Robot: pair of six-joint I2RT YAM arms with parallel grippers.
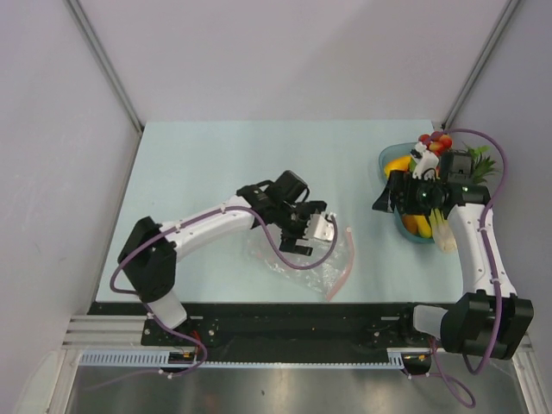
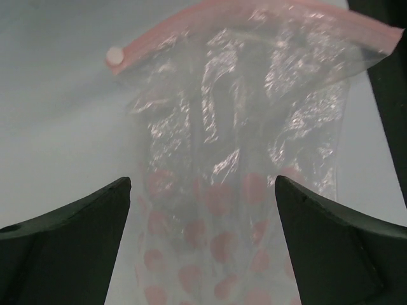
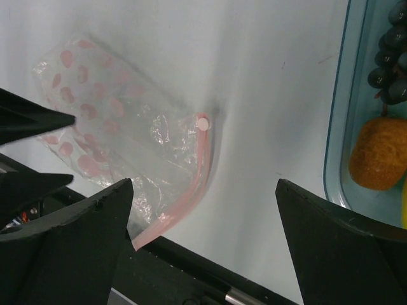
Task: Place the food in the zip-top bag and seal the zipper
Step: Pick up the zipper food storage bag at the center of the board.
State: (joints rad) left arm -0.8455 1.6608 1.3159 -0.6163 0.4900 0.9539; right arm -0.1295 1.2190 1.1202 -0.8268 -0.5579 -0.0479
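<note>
Bag (image 1: 310, 272): flat mid-table, zipper (image 1: 348, 259) on its right.
Left gripper (image 2: 202, 184): spread above it, empty.
Right gripper (image 3: 203, 184): agape, empty, by bowl (image 3: 336, 140).
Food (image 3: 380, 152): far right, in bowl.
Risk: mouth maybe shut, so food shoves bag away.

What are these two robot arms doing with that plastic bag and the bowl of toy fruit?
They are meant to pack the toy food into the zip-top bag and seal it, but nothing looks packed yet. The bag lies on the table and appears empty. The left gripper hovers over it with its fingers spread, the pink zipper just ahead. The right gripper, also open and holding nothing, is at the edge of the teal bowl, where the food sits.
</note>
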